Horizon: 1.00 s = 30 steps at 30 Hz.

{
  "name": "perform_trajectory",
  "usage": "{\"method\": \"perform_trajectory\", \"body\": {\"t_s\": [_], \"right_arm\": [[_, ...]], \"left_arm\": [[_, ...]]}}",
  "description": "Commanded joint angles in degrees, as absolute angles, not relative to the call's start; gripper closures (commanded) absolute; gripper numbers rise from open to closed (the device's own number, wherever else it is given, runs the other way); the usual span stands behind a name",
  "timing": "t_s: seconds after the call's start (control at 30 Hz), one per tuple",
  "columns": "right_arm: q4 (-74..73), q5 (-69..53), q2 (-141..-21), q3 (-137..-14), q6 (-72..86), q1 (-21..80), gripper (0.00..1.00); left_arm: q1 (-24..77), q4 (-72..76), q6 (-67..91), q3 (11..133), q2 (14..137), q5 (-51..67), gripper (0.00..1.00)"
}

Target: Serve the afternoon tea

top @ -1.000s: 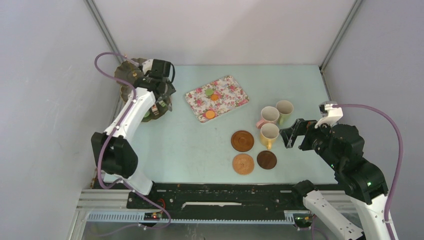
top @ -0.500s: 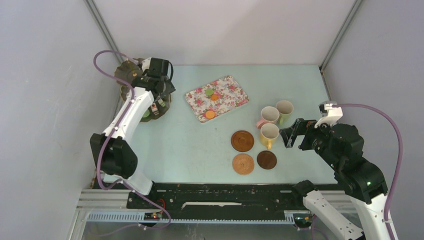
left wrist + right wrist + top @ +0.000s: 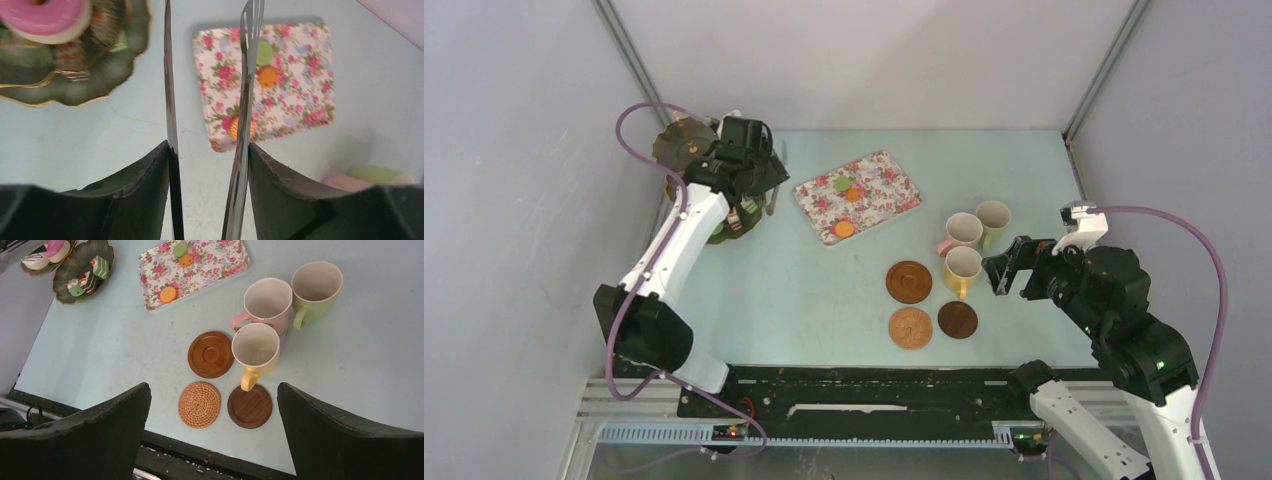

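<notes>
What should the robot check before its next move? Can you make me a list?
1. Left tool gripping the tongs: ok.
2. Tongs' tips empty: ok, nothing pinched.
3. Macarons waiting on the flowered tray: ok, three there.
4. Right tool open: ok.
5. Yellow mug, pink mug and green mug on coasters: not ok, all stand on the table.

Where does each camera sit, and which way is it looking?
Top external: above and behind the bases, looking down on the table; both arms show.
Left wrist: on the left gripper, looking along the held tongs toward the flowered tray.
Right wrist: on the open right gripper, looking down at the mugs and coasters.
Shared: all three show the tray; both wrist views also show the stand.
</notes>
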<state>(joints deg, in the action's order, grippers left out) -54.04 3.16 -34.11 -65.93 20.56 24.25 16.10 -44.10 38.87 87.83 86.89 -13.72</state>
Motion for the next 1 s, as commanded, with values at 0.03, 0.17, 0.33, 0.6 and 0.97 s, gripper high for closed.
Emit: {"method": "perform_trajectory", "body": {"t_s": [0.03, 0.17, 0.33, 0.6, 0.97], "right_arm": [[-52.0, 2.4, -34.0, -66.0, 20.9, 24.1, 0.0], [-51.8, 3.1, -33.4, -66.0, 20.4, 24.0, 0.0], [-52.7, 4.4, -33.2, -65.9, 20.9, 23.8, 0.0], [-51.3, 3.4, -35.0, -66.4, 20.2, 23.7, 0.0], [-52.4, 3.9, -33.4, -64.8, 23.0, 23.4, 0.0]], "left_arm": [[19.0, -39.6, 36.8, 87.7, 84.8, -3.8, 0.42], [21.3, -39.0, 34.6, 87.0, 85.0, -0.5, 0.43], [24.1, -39.7, 32.1, 84.7, 84.5, 4.3, 0.42], [30.7, -44.9, 25.8, 82.9, 87.5, 7.3, 0.42], [34.5, -51.6, 24.5, 85.4, 92.5, -2.7, 0.43]]}}
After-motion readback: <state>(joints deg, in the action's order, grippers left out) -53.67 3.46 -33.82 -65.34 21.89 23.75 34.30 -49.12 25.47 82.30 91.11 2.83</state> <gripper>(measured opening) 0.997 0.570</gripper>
